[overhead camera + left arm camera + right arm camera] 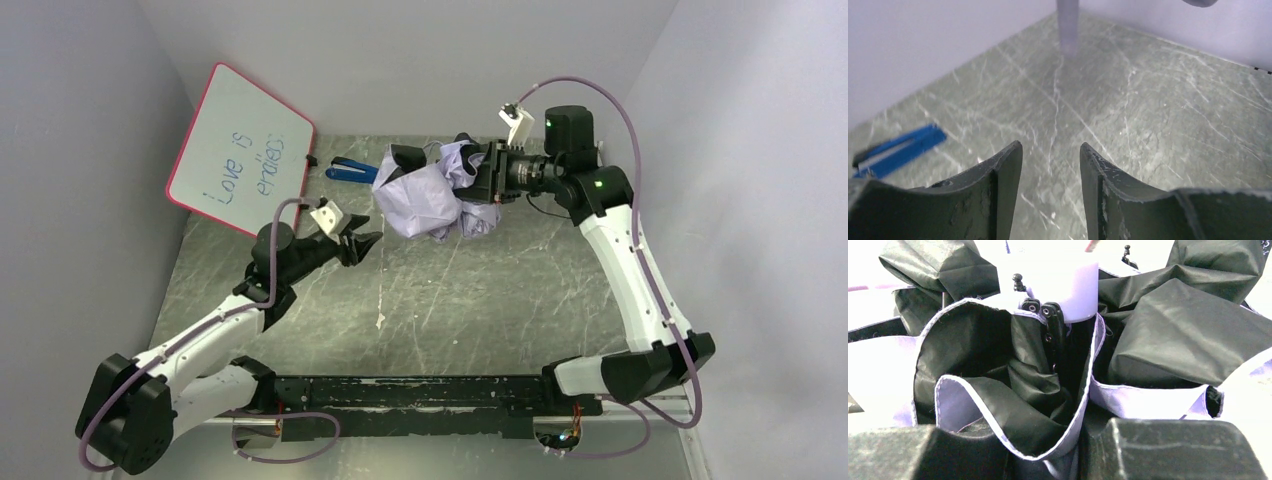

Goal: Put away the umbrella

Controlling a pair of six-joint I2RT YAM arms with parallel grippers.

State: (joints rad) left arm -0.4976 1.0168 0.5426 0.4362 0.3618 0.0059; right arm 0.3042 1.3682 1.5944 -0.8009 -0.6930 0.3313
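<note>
The umbrella (425, 195) is a crumpled bundle of pale lilac and black fabric at the back middle of the table. My right gripper (472, 182) reaches into it from the right and is shut on its fabric. In the right wrist view, black-and-lilac folds (1038, 405) are pinched between the jaws of the right gripper (1068, 442). A lilac cylindrical part with black rib joints (1063, 285) shows above them. My left gripper (365, 245) is open and empty, to the left of and nearer than the umbrella, apart from it. In the left wrist view the gripper (1050, 147) has only bare table between its fingers.
A blue stapler-like object (352, 170) lies just left of the umbrella and also shows in the left wrist view (900, 150). A pink-framed whiteboard (240, 150) leans at the back left. Pale walls close in the marbled table (480, 300) on three sides.
</note>
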